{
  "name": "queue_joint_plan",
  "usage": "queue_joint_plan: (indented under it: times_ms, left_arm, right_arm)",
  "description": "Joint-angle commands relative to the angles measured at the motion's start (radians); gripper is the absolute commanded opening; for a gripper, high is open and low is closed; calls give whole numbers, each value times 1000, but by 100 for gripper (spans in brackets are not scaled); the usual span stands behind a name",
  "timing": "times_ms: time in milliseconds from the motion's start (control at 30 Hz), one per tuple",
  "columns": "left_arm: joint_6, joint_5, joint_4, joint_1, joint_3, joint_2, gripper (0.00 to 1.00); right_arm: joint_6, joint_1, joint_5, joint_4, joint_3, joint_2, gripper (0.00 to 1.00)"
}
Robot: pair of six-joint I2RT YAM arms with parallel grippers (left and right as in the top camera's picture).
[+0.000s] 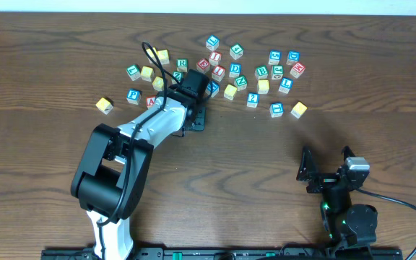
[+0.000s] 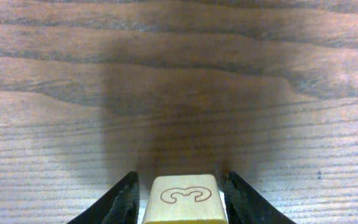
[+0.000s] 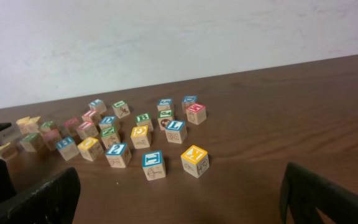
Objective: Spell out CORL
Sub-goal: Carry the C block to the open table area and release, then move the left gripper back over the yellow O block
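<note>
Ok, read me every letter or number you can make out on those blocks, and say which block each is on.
"3", sideways, on the wooden block in the left pincer.
"R" on a green-edged block.
"D" on a blue-edged block.
"K" on the yellow-topped block nearest the right wrist camera.
Some of the other blocks' faces are too small or blurred to read.

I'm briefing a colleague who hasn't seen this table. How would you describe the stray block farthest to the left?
Find the scatter of letter blocks on the far half of the wooden table. Follow it to its left end, past the left arm. The yellow block sits alone there, touching nothing, farther left than every other block.
</note>
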Motion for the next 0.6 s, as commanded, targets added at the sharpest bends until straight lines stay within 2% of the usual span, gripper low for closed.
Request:
queue_joint_plan:
  times_ms: [0,100,300,567]
  left_arm:
    - [60,-20,-35,6,55,-44,51]
    - [69,-20,-80,8,119,-89,59]
    - [93,6,-173,7,307,-107,60]
    - [173,61,-26,-13,365,-9,60]
  right_arm:
    - [-14,-15,5,-3,-2,-5,99]
    - [-14,-15,5,-3,-2,-5,99]
    - [-14,-15,5,-3,-2,-5,99]
    - [-14,-15,5,-3,-2,-5,99]
